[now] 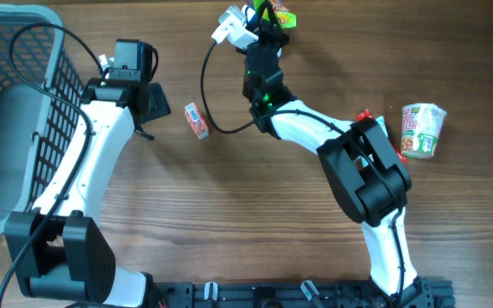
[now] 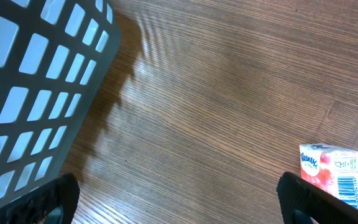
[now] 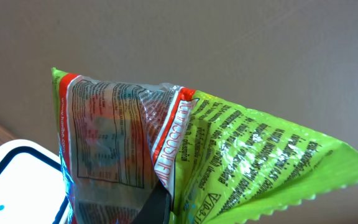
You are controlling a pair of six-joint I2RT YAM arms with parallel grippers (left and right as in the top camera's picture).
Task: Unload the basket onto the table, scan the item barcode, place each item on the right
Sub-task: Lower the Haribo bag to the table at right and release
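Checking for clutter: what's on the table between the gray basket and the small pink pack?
Bare wood only, as the left wrist view shows between the basket and the pink pack; overhead, the left arm hangs above that stretch.

On wooden table (image 1: 229,214): grey basket (image 1: 7,17) at left edge, small pink carton (image 1: 197,120) near middle, noodle cup (image 1: 422,130) on its side at right.

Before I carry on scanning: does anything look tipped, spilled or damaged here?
The instant noodle cup lies on its side at the right of the table, not upright; no spill shows. The green snack bag is crumpled where the right gripper pinches it. Nothing else stands out.
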